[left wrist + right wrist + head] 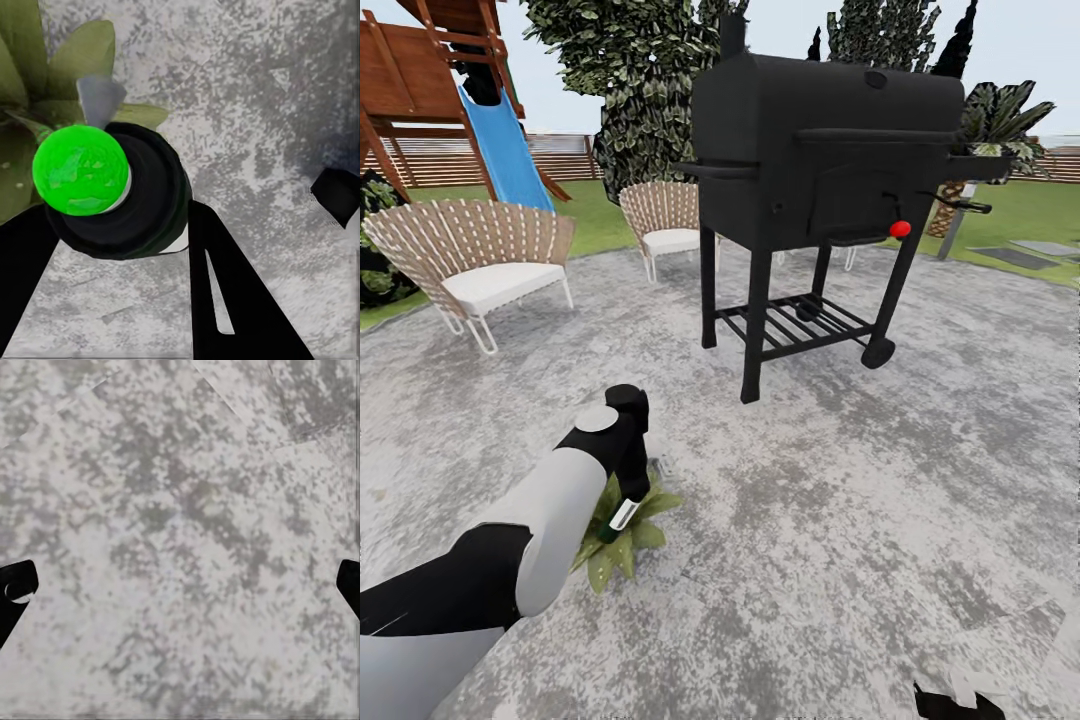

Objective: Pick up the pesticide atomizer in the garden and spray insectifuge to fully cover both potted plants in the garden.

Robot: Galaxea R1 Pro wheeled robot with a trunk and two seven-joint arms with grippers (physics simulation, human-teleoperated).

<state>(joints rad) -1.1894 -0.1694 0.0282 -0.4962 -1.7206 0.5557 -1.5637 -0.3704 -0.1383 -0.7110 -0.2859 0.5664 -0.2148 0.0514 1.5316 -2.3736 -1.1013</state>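
My left gripper (628, 478) is shut on the pesticide atomizer (621, 516), a slim dark bottle with a white label, held tilted just over a potted plant (622, 545) on the stone patio (840, 520) of the garden. In the left wrist view the atomizer (112, 191) shows end-on, with a bright green ball at its spray head and a black body gripped between the two black fingers (232, 300). The plant's broad green leaves (71, 64) lie just beyond it. My right gripper (180, 585) hangs open over bare patio stone, and it shows at the lower edge of the head view (960, 705).
A black barbecue smoker (820, 140) on legs stands ahead on the patio. Two wicker chairs (480, 255) (665, 215) sit at the back left. Beyond them are a wooden play set with a blue slide (510, 150), a big bush, a palm (1000, 120), lawn and fence.
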